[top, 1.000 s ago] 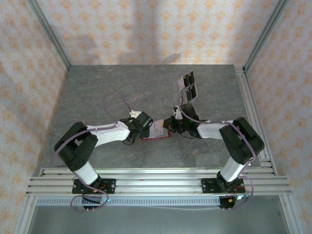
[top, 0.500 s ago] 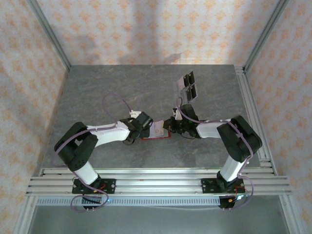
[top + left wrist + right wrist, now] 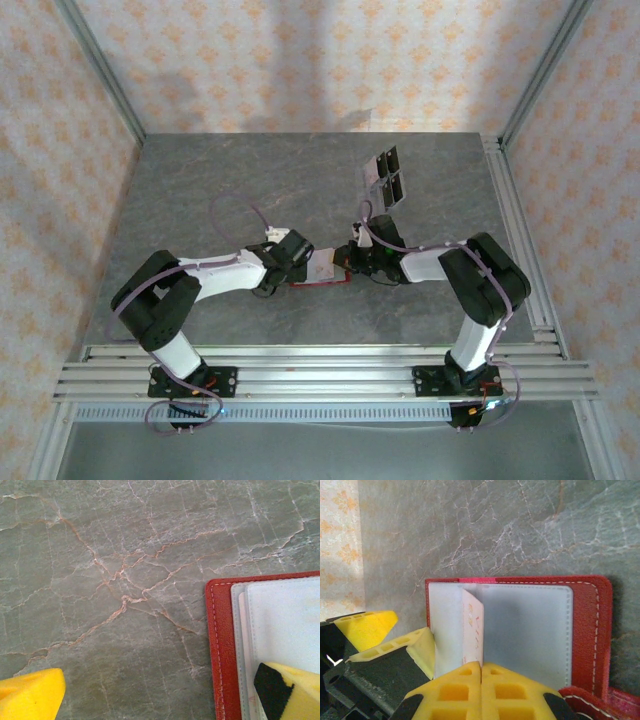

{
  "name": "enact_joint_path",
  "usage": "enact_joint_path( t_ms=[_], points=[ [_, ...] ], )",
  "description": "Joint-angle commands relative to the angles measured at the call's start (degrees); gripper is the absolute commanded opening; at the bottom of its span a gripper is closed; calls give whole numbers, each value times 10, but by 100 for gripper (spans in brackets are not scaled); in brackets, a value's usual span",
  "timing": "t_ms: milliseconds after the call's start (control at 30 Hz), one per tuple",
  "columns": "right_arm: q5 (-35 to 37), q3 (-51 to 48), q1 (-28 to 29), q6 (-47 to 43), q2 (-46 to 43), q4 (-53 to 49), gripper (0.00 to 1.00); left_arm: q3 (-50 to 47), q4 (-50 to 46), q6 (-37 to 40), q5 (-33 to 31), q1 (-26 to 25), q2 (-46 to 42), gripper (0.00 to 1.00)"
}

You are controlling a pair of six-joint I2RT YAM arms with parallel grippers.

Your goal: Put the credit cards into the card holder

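Card holder [image 3: 590, 625] lies open; right claw [image 3: 481, 672] pinches a card [image 3: 472, 625], left claw [image 3: 159, 692] spread astride holder's edge.

Top cam far; wrist cams near card holder [image 3: 590, 625]

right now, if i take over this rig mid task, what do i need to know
Left gripper: jaws wide open, one pad resting on the clear sleeve of the card holder, which lies open on the table.
Right gripper: jaws shut on a credit card standing on edge at the sleeves near the fold.
Done: holder opened; this card looks partly in.
Left: slide it home, release, then check the clear stand at the back; its dark rectangles may be more cards.
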Motion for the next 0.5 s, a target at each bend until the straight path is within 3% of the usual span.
enact_joint_path(
  t_ms=[0,467],
  points=[
    [-6,5,-3,-14,13,16,0,-19,-22,-5,-8,1,9,100],
    [-45,7,-3,-10,40,27,0,-18,-19,-5,-7,1,11,100]
  ],
)
